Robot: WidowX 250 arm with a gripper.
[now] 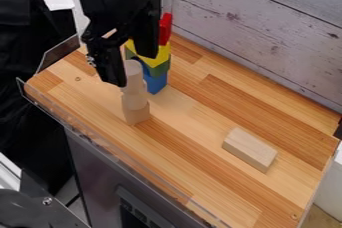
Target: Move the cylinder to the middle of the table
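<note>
The black gripper (135,70) hangs over the back left of the wooden table (180,132). It is open, with one finger at the front left of the upper pale wooden cylinder (135,76) and the other behind it to the right. That cylinder stands upright at the top of a pale wooden stack. Below it are another rounded pale piece (135,100) and, at the bottom, a pale block (137,115) on the table.
Right behind the pale stack stand coloured blocks: blue (156,83), green, yellow (159,58) and red (165,29). A pale rectangular block (250,149) lies toward the right. A clear rim (110,149) edges the front left, and a plank wall (260,37) rises behind.
</note>
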